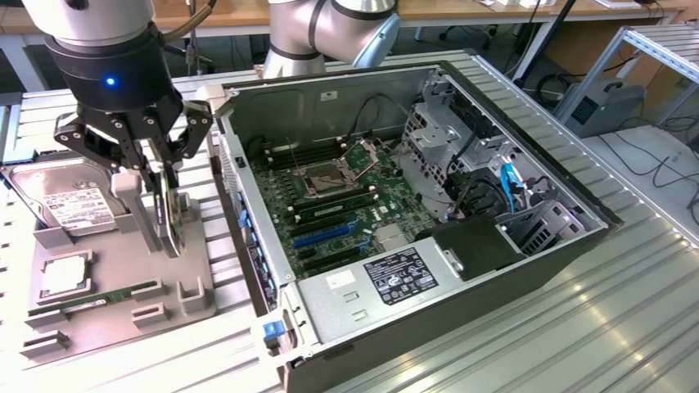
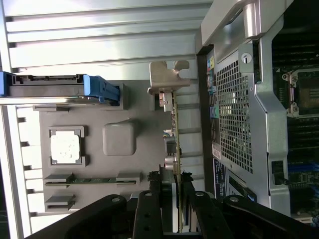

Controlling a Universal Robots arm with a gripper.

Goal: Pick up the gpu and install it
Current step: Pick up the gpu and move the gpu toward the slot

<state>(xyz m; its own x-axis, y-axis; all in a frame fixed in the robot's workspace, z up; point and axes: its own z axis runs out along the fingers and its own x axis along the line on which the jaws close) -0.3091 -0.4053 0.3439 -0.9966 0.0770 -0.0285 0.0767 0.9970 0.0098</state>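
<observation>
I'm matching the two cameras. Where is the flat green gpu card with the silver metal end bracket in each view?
Exterior view: the gpu stands edge-on in the black end effector, above the grey tray at the exterior view's left.
Wrist view: the gpu runs edge-on from its silver bracket into the end effector.
Shared landmark: the square silver processor chip in the grey tray.

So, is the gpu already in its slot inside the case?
No, the gpu stands on edge between the jaws at the grey tray, outside the case.
</observation>
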